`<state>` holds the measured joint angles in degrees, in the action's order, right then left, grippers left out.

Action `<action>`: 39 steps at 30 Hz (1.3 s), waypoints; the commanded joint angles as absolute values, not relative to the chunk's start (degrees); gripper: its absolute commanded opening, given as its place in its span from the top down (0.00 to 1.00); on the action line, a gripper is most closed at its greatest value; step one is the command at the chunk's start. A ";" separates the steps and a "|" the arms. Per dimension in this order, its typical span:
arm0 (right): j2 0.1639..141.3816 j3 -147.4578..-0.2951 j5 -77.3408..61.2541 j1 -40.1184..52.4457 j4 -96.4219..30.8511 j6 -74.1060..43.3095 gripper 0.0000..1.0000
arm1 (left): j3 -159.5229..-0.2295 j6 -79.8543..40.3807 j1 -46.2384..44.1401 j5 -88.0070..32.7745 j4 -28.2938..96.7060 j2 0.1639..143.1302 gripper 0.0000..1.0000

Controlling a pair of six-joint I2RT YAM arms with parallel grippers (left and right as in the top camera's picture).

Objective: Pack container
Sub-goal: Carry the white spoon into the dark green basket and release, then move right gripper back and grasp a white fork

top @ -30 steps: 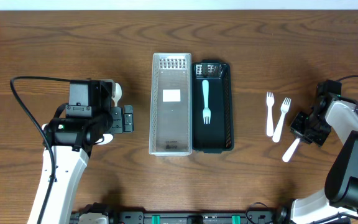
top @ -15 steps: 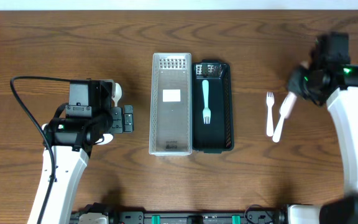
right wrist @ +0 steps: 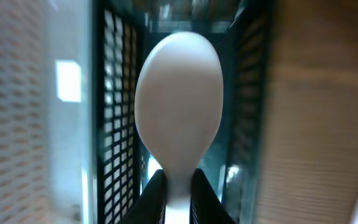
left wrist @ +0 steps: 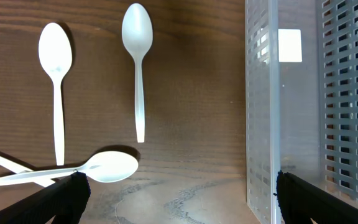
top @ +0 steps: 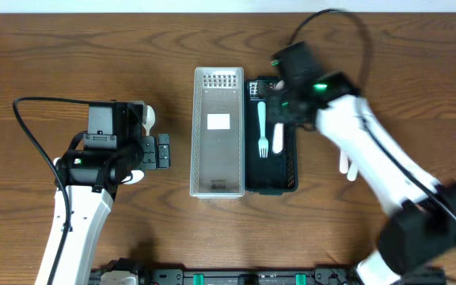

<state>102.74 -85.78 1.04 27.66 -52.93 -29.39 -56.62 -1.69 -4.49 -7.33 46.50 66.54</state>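
Your right gripper: clamped on white plastic spoon, over black slotted plastic basket. Left gripper: spread apart, left of basket.

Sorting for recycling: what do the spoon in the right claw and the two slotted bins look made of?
Spoon: apparently white plastic, smooth with a soft sheen. Dark bin: likely moulded black plastic, with glossy lattice walls. Pale bin: probably translucent plastic, with frosted slotted sides.
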 commanded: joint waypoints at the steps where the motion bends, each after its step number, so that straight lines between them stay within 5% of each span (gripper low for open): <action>1: 108.73 -85.27 1.48 30.33 -52.66 -31.77 0.99 | -57.63 -1.83 -4.19 -7.53 46.70 66.54 0.02; 7: 113.27 -85.27 1.45 30.87 -52.49 -32.10 0.88 | -57.63 -1.83 -4.19 -7.53 47.18 66.54 0.02; 11: 112.57 -85.82 1.48 30.65 -51.83 -30.06 0.59 | -57.63 -1.83 -4.19 -7.53 47.31 66.54 0.02; 23: 100.07 -101.41 7.73 25.87 -63.66 -25.98 0.57 | -57.63 -1.83 -4.19 -7.51 47.33 66.54 0.02; 29: 92.33 -102.21 8.97 11.60 -67.40 -26.04 0.45 | -57.63 -1.83 -4.19 -7.53 47.35 66.54 0.02; 39: 98.13 -89.69 8.56 -6.07 -67.40 -23.46 0.44 | -57.63 -1.83 -4.19 -7.53 47.57 66.54 0.02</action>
